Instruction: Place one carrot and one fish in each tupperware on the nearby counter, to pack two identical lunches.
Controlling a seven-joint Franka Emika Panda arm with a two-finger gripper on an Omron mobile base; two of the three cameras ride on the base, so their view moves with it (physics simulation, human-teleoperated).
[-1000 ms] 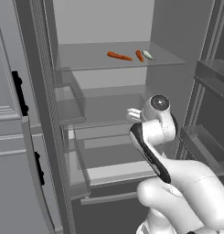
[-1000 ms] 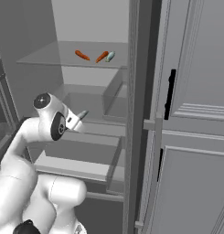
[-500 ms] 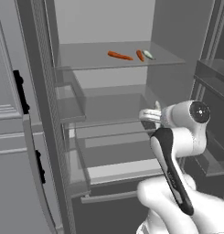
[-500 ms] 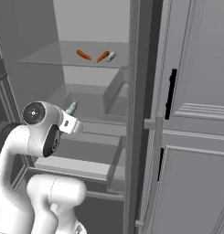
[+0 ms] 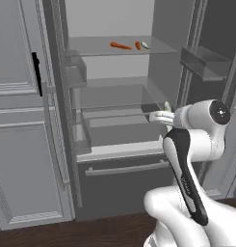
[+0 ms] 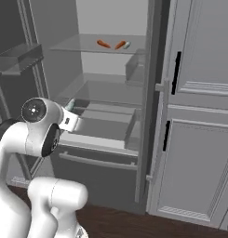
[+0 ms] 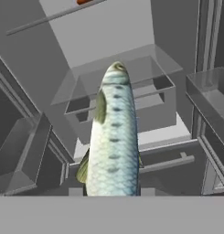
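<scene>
Clenched on a fish, the gripper is held in front of the open fridge, level with the closed drawer. In the hand view the fish is seen lengthwise, head away, projecting well past the fingers. Open room is left between it and the drawer edge. On the far top shelf two carrots and another fish are laid near the right wall. Door bins are set to the right.
</scene>
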